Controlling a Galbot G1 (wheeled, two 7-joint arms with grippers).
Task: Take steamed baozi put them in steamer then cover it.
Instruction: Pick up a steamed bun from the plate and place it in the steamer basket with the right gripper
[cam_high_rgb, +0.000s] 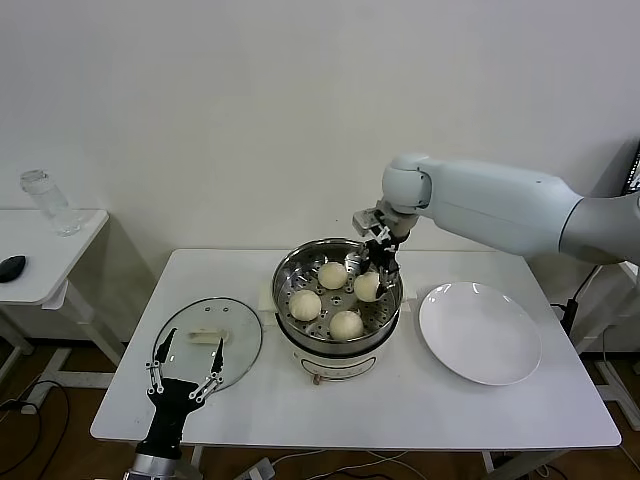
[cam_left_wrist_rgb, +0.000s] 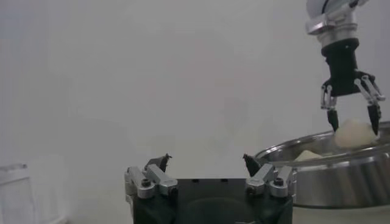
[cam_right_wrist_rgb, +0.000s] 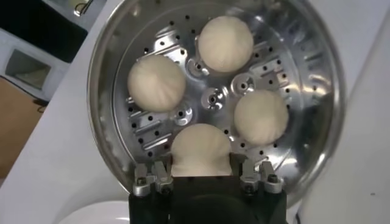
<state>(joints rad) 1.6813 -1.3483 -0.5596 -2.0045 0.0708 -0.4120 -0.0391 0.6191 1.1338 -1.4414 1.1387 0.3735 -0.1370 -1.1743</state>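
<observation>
The steamer (cam_high_rgb: 335, 352), a shiny steel pot with a perforated floor, stands mid-table. Three steamed baozi (cam_high_rgb: 332, 274) (cam_high_rgb: 305, 304) (cam_high_rgb: 346, 324) lie loose inside it. My right gripper (cam_high_rgb: 377, 272) reaches down into the pot's back right, shut on a fourth baozi (cam_high_rgb: 367, 287). In the right wrist view that baozi (cam_right_wrist_rgb: 201, 146) sits between the fingers of the right gripper (cam_right_wrist_rgb: 201, 165), low over the basket floor; whether it touches I cannot tell. The cover (cam_high_rgb: 245, 335), a glass lid with a white handle, lies flat at the front left. My left gripper (cam_high_rgb: 187, 372) hovers open over its near edge, holding nothing.
An empty white plate (cam_high_rgb: 480, 332) lies right of the steamer. Beyond the table's left edge, a side table (cam_high_rgb: 60, 250) carries a clear bottle (cam_high_rgb: 45, 200) and a black mouse (cam_high_rgb: 10, 267). A white wall stands close behind.
</observation>
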